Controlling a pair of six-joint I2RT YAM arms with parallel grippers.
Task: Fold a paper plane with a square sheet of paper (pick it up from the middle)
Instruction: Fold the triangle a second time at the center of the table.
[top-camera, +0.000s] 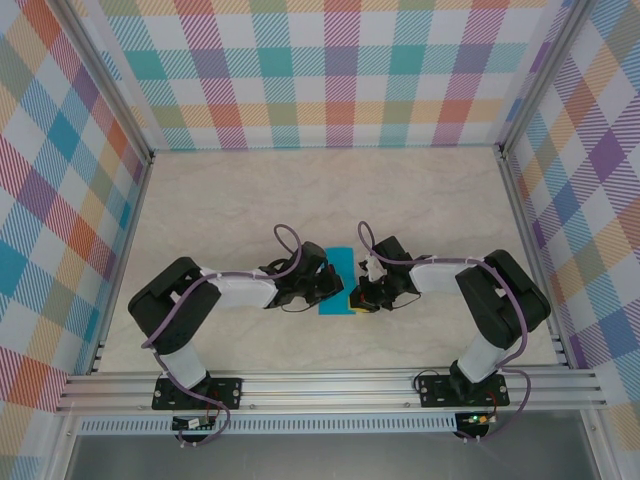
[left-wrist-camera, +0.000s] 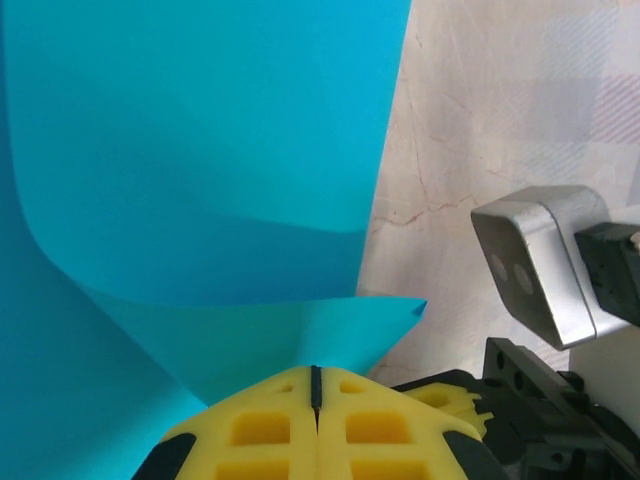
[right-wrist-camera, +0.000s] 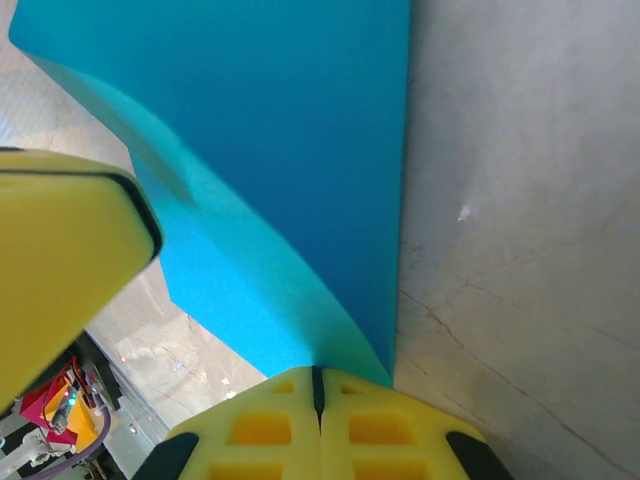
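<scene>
Left wrist view: the left end effector (left-wrist-camera: 316, 385) is clenched, its yellow pads meeting on a pointed corner of the square sheet of paper (left-wrist-camera: 200, 150); it reads as grasping the sheet.
Right wrist view: the right end effector (right-wrist-camera: 318, 385) is likewise clenched, and the sheet's straight edge runs down into the seam between its pads, so it appears to grasp that edge.
Paper shape: the teal sheet rises from both grips and bends over in a soft curve, one layer leaning across another. No pressed, sharp crease can be seen.
Paper place: in the top external view it sits between the two end effectors, toward the near middle of the counter (top-camera: 250, 200), and looks at least partly raised off the surface.
Neighbours: the right arm's silver wrist camera (left-wrist-camera: 540, 260) hangs close beside the left grip, so the two arms work nearly touching.
Done so far: the sheet is picked up, held from two sides, and curled toward what looks like a first fold.
Left to do: flattening that fold into a crease, then forming the nose and wings of the paper plane, none of which shows yet.
Progress: early, by this judgement.
</scene>
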